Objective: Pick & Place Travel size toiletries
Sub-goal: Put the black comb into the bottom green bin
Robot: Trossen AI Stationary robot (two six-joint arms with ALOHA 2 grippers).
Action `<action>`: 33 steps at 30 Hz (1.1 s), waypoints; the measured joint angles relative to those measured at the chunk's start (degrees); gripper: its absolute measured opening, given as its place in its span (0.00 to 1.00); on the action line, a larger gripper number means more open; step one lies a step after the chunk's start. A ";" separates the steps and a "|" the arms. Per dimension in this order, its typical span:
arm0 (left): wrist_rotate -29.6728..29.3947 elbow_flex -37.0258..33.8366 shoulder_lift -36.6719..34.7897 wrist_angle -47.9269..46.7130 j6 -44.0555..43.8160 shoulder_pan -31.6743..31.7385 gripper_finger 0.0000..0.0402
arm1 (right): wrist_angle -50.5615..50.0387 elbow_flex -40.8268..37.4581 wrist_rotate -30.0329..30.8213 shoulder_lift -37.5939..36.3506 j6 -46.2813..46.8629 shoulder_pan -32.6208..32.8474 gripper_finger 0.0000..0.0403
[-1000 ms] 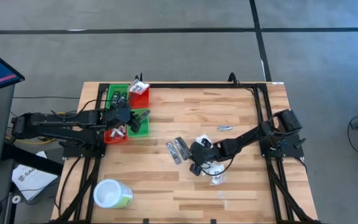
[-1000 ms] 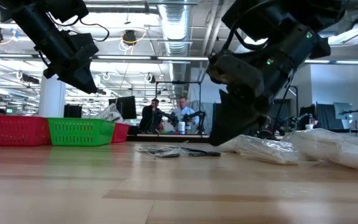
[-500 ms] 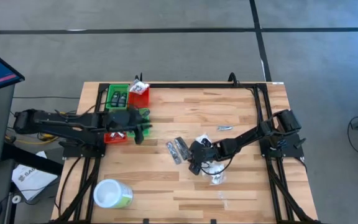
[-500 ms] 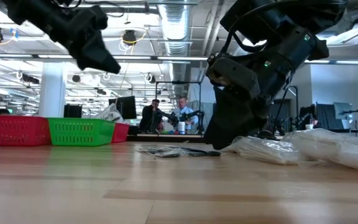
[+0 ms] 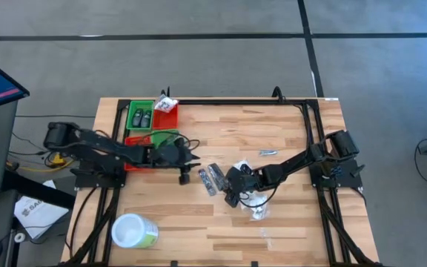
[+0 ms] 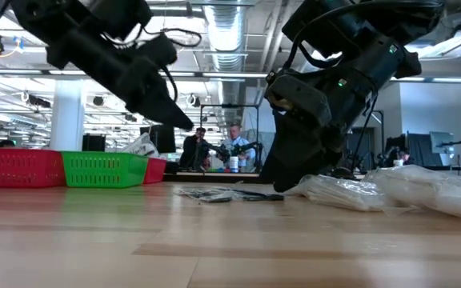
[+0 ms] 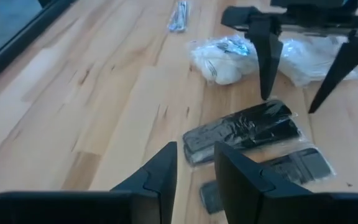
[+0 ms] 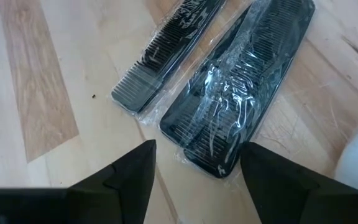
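The right gripper (image 5: 230, 194) sits low over the middle of the wooden table (image 5: 288, 230), its fingers (image 8: 135, 171) spread apart with nothing between them. In the right wrist view they stand just short of two wrapped black combs (image 8: 241, 93) lying side by side on the boards, the narrower one (image 8: 166, 53) next to the wider. In the high view the same pair (image 5: 212, 178) lies just to the left of this gripper.

The left gripper (image 5: 184, 176) is stretched out from the left side of the table, clear of the bins and close to the combs on their other side. Its fingers (image 7: 160, 174) stand a little apart – a narrow gap, nothing held. In the left wrist view the combs (image 7: 244, 130) lie just ahead of it, and the right arm's two fingers (image 7: 266, 62) come down behind them.

Other toiletries on the table:
- white crinkly packets (image 5: 256, 206) beside and below the right gripper, also showing at the right of the low view (image 6: 350, 192);
- a slim silver tube (image 5: 267, 152) near the far right of the boards, apart from the rest;
- two dark small bottles (image 5: 140, 116) inside the green bin (image 5: 130, 107) at the far left;
- a white packet (image 5: 166, 103) in the red bin (image 5: 170, 116) next to it.

A further red bin (image 5: 132, 163) lies partly under the left arm. A green tub with a white lid (image 5: 132, 231) lies at the near left corner. In the low view, people (image 6: 214, 148) show far off in the room behind the table.
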 joint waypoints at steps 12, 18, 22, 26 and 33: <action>2.15 0.02 12.71 13.79 -0.55 1.00 0.25 | 0.26 0.00 0.02 0.00 -0.08 -0.35 0.54; 2.53 0.00 17.21 18.79 -0.61 1.37 0.25 | 0.39 0.00 0.02 0.00 -0.03 -0.35 0.54; 2.56 0.46 19.82 21.18 -1.71 1.43 0.25 | 0.42 0.00 0.02 0.00 -0.03 -0.35 0.54; 2.55 2.82 22.72 21.35 -2.14 1.72 0.25 | 0.42 0.00 0.02 0.00 -0.03 -0.37 0.53; 2.55 6.61 29.01 21.34 -2.18 3.25 0.25 | 0.42 0.00 0.02 0.00 -0.05 -0.37 0.52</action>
